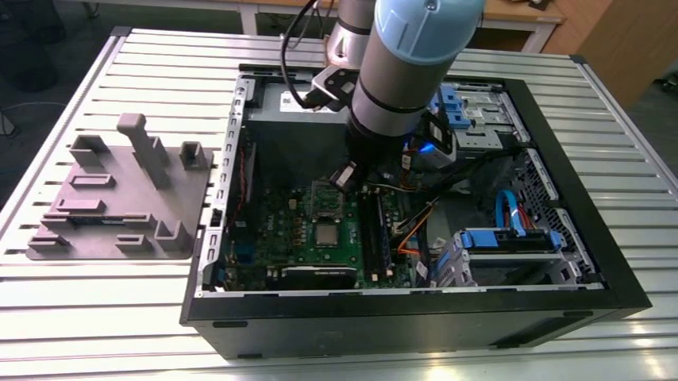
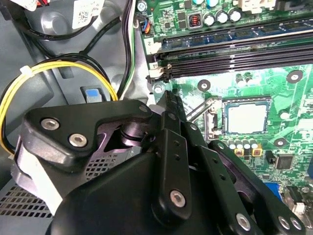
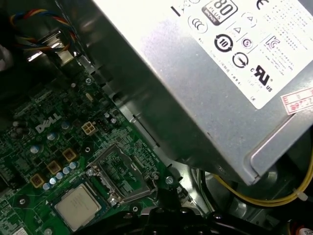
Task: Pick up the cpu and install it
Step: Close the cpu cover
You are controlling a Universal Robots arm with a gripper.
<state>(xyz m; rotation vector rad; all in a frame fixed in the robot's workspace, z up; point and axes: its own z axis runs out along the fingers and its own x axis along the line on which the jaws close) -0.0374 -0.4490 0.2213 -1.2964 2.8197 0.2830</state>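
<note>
The cpu (image 1: 326, 232) is a small square chip with a silvery top, lying flat in its socket on the green motherboard (image 1: 281, 218) inside the open computer case. In both wrist views the cpu (image 2: 247, 118) (image 3: 78, 206) sits in the socket, and the metal load frame (image 3: 124, 174) is swung open beside it. My gripper (image 1: 350, 176) hangs over the board's far edge, a short way from the socket. Its black fingers (image 2: 168, 105) meet at a point, shut with nothing visible between them, close to the thin metal lever (image 2: 200, 110).
The grey power supply box (image 3: 195, 73) with a white label stands close by the gripper. Long black memory slots (image 2: 234, 54) run beside the socket. Yellow cables (image 2: 49, 68) loop along the case wall. Blue drive brackets (image 1: 509, 238) fill the case's right. A grey fixture tray (image 1: 117, 198) lies on the slatted table.
</note>
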